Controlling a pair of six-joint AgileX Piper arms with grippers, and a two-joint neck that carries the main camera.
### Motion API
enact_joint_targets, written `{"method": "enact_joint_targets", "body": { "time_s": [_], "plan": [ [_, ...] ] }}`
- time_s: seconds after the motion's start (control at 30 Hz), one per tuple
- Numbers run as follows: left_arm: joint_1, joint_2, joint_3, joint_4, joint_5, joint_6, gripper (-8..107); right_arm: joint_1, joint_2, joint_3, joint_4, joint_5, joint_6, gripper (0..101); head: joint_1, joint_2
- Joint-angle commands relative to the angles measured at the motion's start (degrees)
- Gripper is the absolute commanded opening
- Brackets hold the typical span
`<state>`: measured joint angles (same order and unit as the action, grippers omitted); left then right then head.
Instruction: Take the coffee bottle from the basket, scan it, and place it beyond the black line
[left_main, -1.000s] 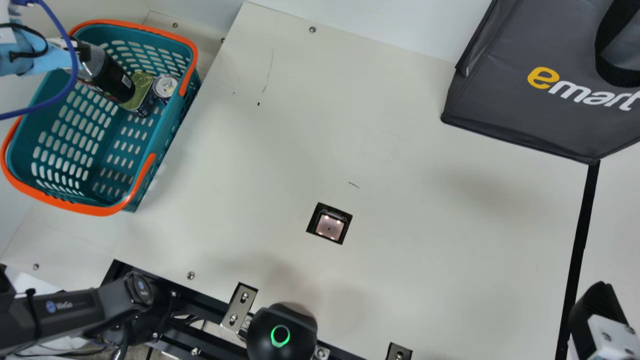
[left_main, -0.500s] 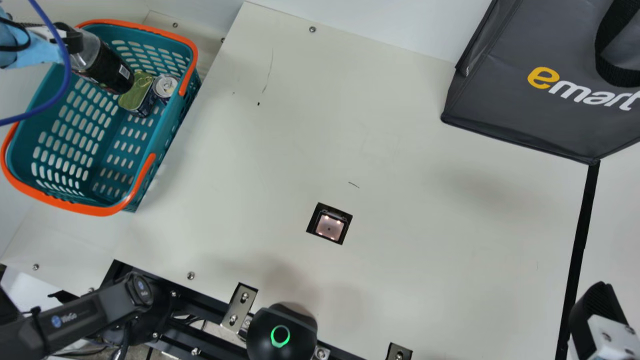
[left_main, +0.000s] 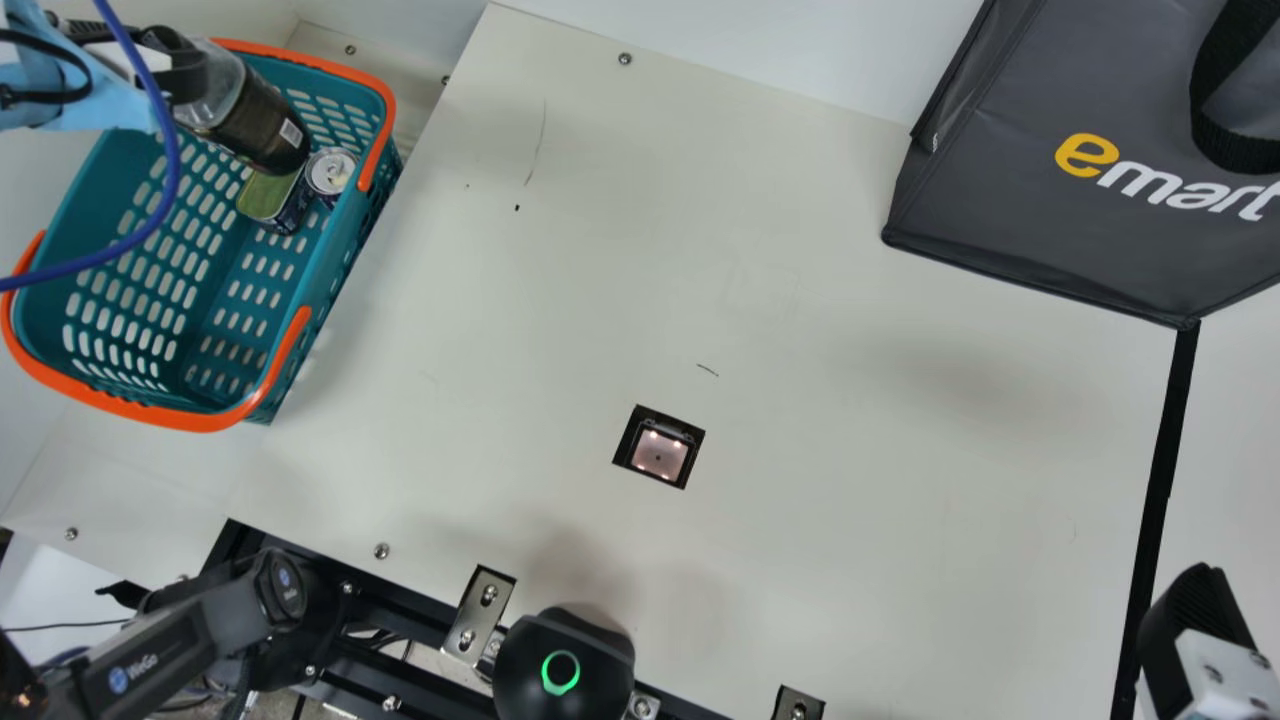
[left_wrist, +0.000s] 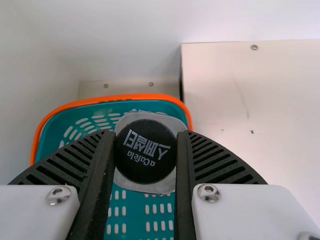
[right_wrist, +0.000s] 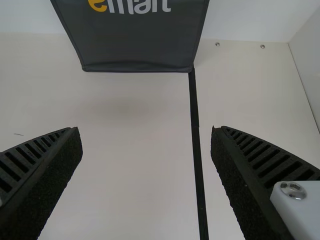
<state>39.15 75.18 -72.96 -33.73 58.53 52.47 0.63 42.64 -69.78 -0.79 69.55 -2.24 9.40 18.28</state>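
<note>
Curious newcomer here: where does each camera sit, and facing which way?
Main view: on the neck, facing down at basket, scanner, bag and parts of both arms.
Left wrist view: on that wrist, facing the basket past the left gripper, holding the bottle.
Right wrist view: on that wrist, facing the bag past the open right gripper.
Main shares the basket with left, the bag with right.

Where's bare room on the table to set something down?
Between the basket and the scanner, and from the scanner across to the black line, short of the bag. The basket's far end is crowded: bottle, can, tin, plus the left gripper on the bottle's cap.
</note>
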Motion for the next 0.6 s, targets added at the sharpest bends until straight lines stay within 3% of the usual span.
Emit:
{"method": "enact_joint_targets", "body": {
  "time_s": [0.0, 0.57],
  "plan": [
    [-1.24, -0.77, 0.27, 0.1, 0.17, -0.27, 10, 0.0, 0.0, 0.0, 0.0, 0.0, 0.0, 91, -1.48, 0.14],
    [-13.99, -6.69, 4.16, 2.9, -0.17, -4.75, 10, 0.0, 0.0, 0.0, 0.0, 0.0, 0.0, 91, -1.48, 0.14]
  ]
}}
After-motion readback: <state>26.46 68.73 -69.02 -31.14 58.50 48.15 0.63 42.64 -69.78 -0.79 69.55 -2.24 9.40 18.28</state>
